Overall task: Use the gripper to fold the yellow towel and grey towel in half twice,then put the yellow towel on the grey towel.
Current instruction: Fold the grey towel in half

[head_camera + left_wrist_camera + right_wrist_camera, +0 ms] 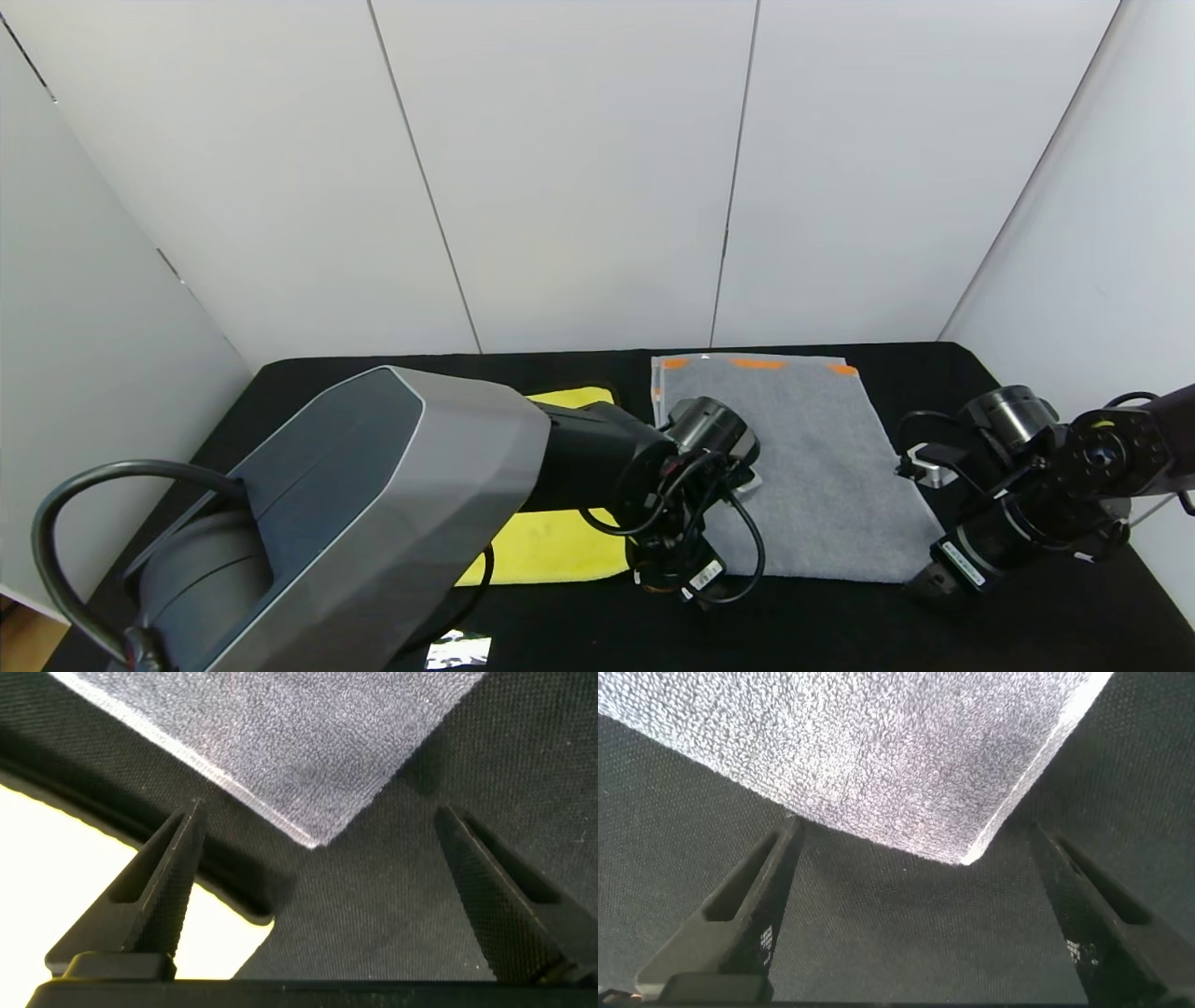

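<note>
Hands first: the left hand [318, 849] hangs with its fingers [154, 891] spread wide over the near left corner of the grey towel [803, 467], holding nothing; in the left wrist view that corner sits in the gap between the fingertips, above the black worktop [840, 616], and I cannot tell whether the tips touch the cloth or the surface. The right hand [915, 835] is likewise wide and holds nothing, poised at the near right corner of the same towel, with the corner pointing into the gap between its fingers [747, 910].

The grey towel lies flat and unfolded at the centre-right of the worktop. Its long axis runs near to far, and the end with the orange blocks and pale band lies at the far edge, close to the white back wall [560, 168]. Its near edge slants a little, with the right corner reaching nearer than the left.

The yellow towel [551, 546] lies flat just left of the grey one, separated from it by a strip of bare worktop. The left arm covers most of it, so only a far corner and the near right part show; which way its long axis runs cannot be told.
</note>
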